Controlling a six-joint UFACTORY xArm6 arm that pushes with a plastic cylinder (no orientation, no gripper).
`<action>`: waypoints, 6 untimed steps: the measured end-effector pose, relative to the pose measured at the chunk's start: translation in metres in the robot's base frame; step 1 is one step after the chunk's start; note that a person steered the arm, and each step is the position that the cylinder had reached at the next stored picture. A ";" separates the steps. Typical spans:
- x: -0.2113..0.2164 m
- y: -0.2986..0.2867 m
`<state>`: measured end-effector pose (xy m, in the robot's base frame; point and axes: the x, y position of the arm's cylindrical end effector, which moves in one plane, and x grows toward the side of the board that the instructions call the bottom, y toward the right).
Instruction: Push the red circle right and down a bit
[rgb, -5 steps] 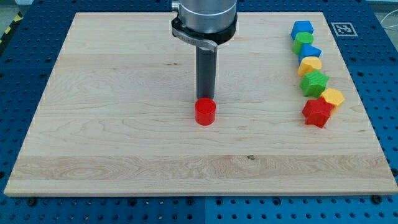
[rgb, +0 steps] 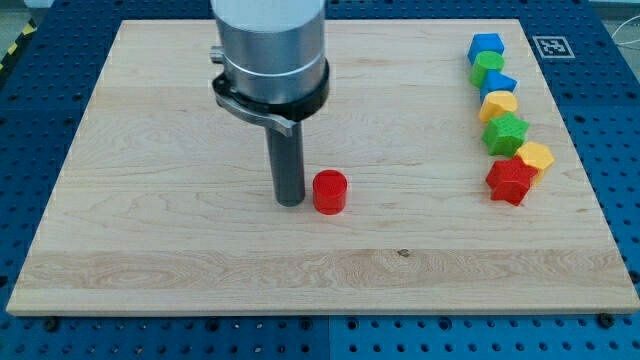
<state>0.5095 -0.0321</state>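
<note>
Just left of the red circle (rgb: 329, 192), my tip (rgb: 290, 202) is sitting, no jaws fitted; block is looking light, rigid, slide-prone, so I am favouring contact on its far-left edge.

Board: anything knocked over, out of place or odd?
Nothing stands out. The red circle sits upright mid-board, my tip just to the view's left of it. The other blocks form a tidy column at the view's right, from the blue block down to the red star.
</note>
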 end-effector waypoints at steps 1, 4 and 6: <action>0.006 0.024; -0.016 0.074; -0.001 0.106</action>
